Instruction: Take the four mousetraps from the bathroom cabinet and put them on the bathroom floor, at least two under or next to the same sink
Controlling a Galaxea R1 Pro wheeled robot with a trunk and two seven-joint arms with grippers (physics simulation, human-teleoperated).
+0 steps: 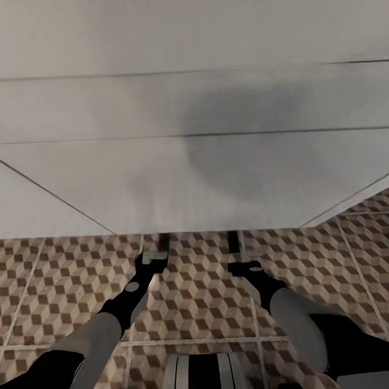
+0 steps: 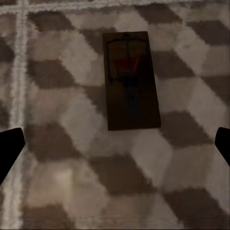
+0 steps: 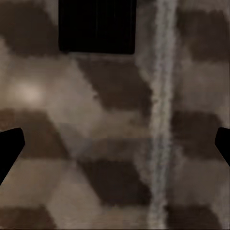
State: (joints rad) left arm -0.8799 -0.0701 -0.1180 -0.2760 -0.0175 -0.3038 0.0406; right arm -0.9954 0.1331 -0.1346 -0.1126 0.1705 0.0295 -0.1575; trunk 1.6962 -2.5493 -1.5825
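Both arms are held low over the bathroom floor point(image 1: 67, 269), just in front of a wide white sink point(image 1: 193, 160) seen from above. The left gripper point(image 2: 115, 143) is released, its jaws spread apart at the frame edges with nothing between them; a mousetrap point(image 2: 132, 81) lies flat on the tiles ahead of it. The right gripper point(image 3: 115, 143) is likewise spread wide and empty, and a dark rectangular object point(image 3: 97, 26), details unclear, lies on the floor ahead beside a grout line point(image 3: 160, 120).
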